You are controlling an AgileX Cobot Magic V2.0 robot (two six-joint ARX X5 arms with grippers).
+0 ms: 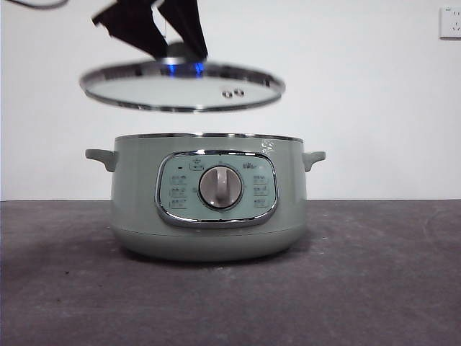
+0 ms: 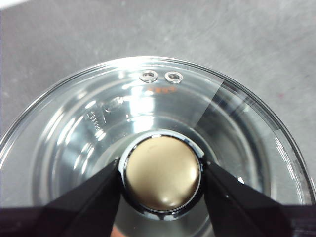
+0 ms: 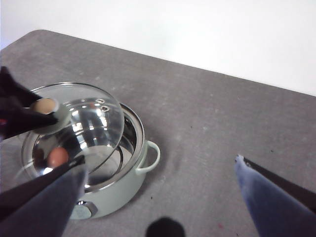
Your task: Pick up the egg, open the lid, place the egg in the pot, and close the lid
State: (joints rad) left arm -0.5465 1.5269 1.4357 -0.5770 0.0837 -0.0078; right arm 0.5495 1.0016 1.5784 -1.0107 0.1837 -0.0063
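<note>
Overhead, the left gripper (image 2: 160,173) clamps the round glass lid (image 1: 181,88) by its knob; below sits the sage-green pot (image 1: 207,198) (small brown egg (image 3: 58,156) inside). Right gripper (image 3: 158,197) waits, jaws apart.

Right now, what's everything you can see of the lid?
The lid is a round, shallow-domed glass disc with a shiny steel rim, two small vent eyelets and a metal-topped knob. The left gripper is clamped on that knob, holding the lid nearly level in the air above the open pot, touching nothing else.
</note>
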